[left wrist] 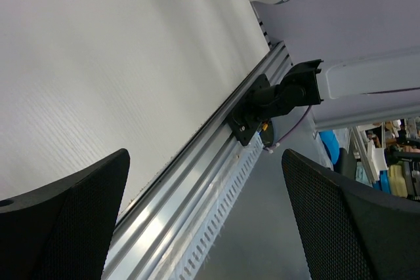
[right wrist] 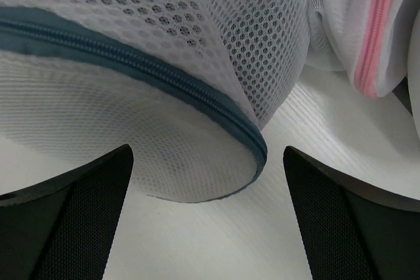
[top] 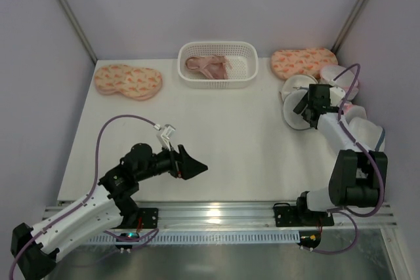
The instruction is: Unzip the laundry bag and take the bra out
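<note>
White-grey mesh domes up in the laundry bag [right wrist: 164, 44], which lies on the table [top: 230, 149] at its right edge, in a huddle of pale mesh bags. A slate zip [right wrist: 131, 63] runs round its rim. What lies inside cannot be made out. Just beside it sits a bag with a pink zip [right wrist: 377, 31].

The right gripper [right wrist: 210, 214] hangs close over the laundry bag [top: 293, 119], jaws spread wide and gripping nothing, with the rim of the bag just ahead of its black fingers [right wrist: 65, 221]. In the top view the right gripper [top: 303, 106] reaches across the stack from the right.

The left gripper [top: 197, 165] is well apart, raised over the table's near left, also wide open and holding nothing. Its wrist view shows mostly bare tabletop and the aluminium rail [left wrist: 197, 188].

At the far edge stands a white basket [top: 216, 83] holding a pale pink bra [top: 207, 65]. Orange patterned pads [top: 128, 81] lie on either side of it.
</note>
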Controlling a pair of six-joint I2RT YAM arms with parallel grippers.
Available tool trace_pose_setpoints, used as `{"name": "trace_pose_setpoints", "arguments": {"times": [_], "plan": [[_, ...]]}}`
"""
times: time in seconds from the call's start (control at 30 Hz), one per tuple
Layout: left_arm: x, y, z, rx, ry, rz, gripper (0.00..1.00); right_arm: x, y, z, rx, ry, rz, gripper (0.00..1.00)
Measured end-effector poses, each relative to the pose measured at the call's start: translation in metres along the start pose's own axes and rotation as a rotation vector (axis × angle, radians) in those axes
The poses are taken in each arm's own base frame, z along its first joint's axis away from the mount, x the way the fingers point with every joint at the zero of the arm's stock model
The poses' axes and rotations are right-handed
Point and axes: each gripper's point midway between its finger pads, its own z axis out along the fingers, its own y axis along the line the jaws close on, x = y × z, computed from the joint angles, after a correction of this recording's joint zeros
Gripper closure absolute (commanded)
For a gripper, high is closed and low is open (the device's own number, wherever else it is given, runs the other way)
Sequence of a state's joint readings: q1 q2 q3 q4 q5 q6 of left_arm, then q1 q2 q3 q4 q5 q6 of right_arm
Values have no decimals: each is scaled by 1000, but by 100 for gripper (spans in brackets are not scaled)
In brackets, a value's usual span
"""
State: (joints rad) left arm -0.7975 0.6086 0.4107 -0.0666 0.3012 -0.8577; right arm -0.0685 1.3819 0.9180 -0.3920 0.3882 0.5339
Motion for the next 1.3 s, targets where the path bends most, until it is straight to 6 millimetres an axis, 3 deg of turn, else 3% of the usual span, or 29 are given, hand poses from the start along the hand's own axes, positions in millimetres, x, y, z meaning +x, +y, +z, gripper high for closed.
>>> {"name": "trace_pose_setpoints", "arguments": {"times": [0.07, 0.13, 0.17, 0.2, 0.23, 0.4, 0.5, 0.7, 1.0, 1.13, 1.3], "plan": [[1, 1, 0, -2, 2, 1, 0, 3, 0, 11, 20, 15, -7, 8], [1, 2, 0, -6, 5, -1, 0, 8, 0, 23, 41, 31, -20, 28], [1, 2, -1, -9, 5, -1, 1, 9, 1, 28, 45, 36, -25, 42], [2, 2, -1, -10, 5, -1, 1, 11, 1, 32, 50, 37, -32, 64], [1, 2, -2, -10, 1, 0, 1, 12, 1, 34, 53, 39, -35, 96], [-1, -1, -8, -2, -19, 7, 0, 1, 11, 25, -22, -17, -10, 96], [-3, -1, -10, -5, -28, 10, 0, 6, 17, -6, -161, -29, -14, 96], [-4, 3, -9, -27, -38, 11, 0, 18, 54, -83, -563, 22, -91, 96], [-14, 28, -1, -147, -89, 21, 1, 68, 90, -200, -1144, 222, -230, 96], [-29, 41, 2, -220, -160, 40, 0, 103, 103, -231, -1306, 365, -329, 96], [-52, 40, 15, -248, -207, 107, 1, 159, 107, -253, -1378, 560, -490, 96]]}}
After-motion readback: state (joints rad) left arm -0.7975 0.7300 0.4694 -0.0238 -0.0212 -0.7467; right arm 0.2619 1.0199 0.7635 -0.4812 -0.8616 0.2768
